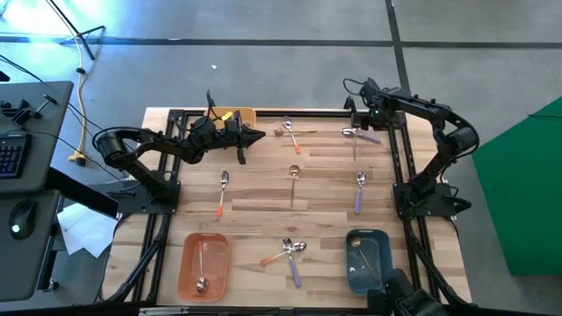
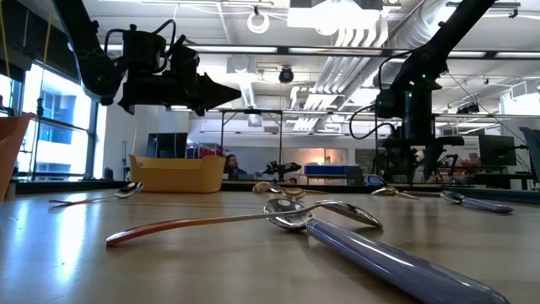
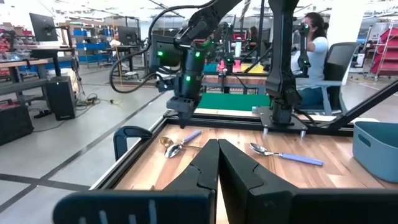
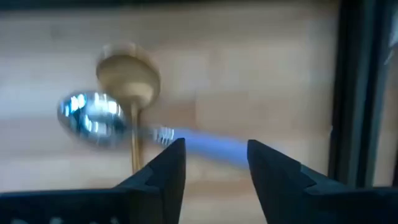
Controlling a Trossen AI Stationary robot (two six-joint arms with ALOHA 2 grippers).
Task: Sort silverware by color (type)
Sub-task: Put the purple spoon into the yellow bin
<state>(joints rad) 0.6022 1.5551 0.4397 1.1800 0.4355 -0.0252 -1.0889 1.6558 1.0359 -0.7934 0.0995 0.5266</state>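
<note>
Small spoons lie scattered flat on the wooden table (image 1: pixel 263 206): an orange-handled one (image 1: pixel 220 195), a gold one (image 1: pixel 293 182), a lavender one (image 1: pixel 359 195), a crossed orange and lavender pair (image 1: pixel 290 254), and two more crossed pairs near the far edge (image 1: pixel 291 132). My right gripper (image 4: pixel 216 152) hangs open above a lavender-handled spoon (image 4: pixel 186 140) that lies across a gold spoon (image 4: pixel 128 81), both near the far right corner (image 1: pixel 360 133). My left gripper (image 3: pixel 217 149) is shut and empty, raised over the table (image 2: pixel 224 89) next to the yellow bin (image 1: pixel 239 114).
An orange bin (image 1: pixel 204 263) with a spoon in it stands at the near left, and a blue bin (image 1: pixel 369 261) at the near right. Black frame rails (image 1: pixel 399 167) run along the table's sides. A person sits beyond the table (image 3: pixel 311 43).
</note>
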